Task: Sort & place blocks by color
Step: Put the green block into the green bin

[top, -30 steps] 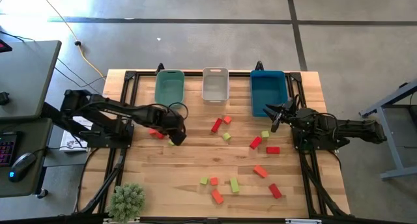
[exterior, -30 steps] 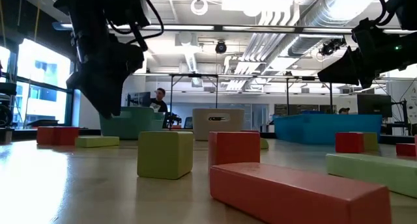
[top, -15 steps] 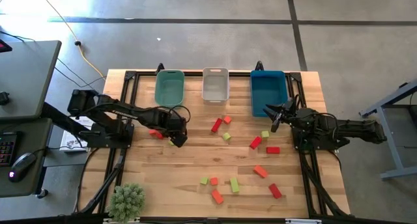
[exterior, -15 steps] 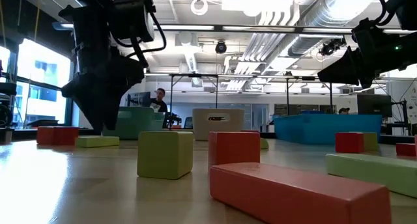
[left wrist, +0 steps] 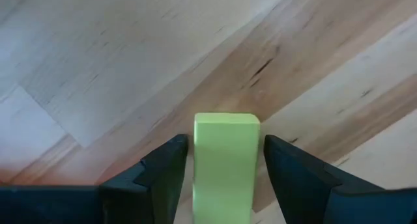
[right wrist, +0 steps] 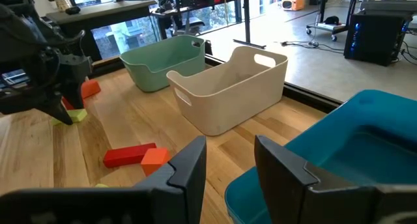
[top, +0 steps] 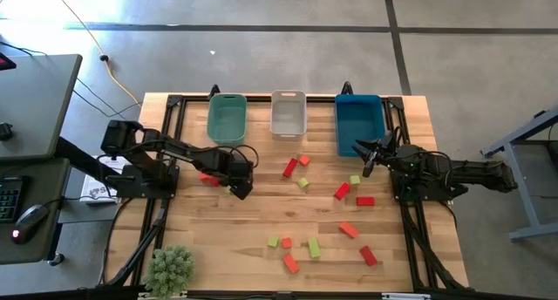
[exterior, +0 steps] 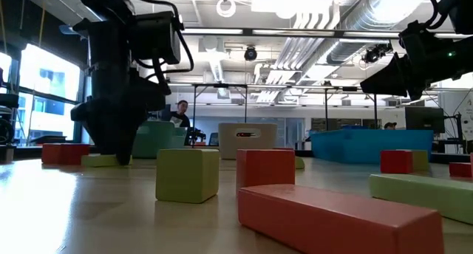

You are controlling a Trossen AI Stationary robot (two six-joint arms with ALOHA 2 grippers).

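A: How many blocks lie on the table [top: 261, 221]?

B: About fifteen, counted from above. Some five are yellow-green; the rest are orange-red or deep red. Most are scattered over the middle and right of the table. Three bins stand along the far edge: one green bin [top: 227, 118], one white bin [top: 288, 113], one blue bin [top: 360, 122]. None of the blocks shows inside them.

A: And the one being worked?

B: A yellow-green bar [left wrist: 225, 160] lies flat on the wood, left of centre, in front of the green bin. The left pincer [left wrist: 224, 165] is down over it, one finger on each long side. The fingers stand apart with a thin gap either side, so nothing is gripped. A red block [top: 208, 179] lies just beside it.

A: The other arm?

B: The right pincer [right wrist: 229, 160] hovers by the blue bin's near corner, fingers parted, holding nothing.
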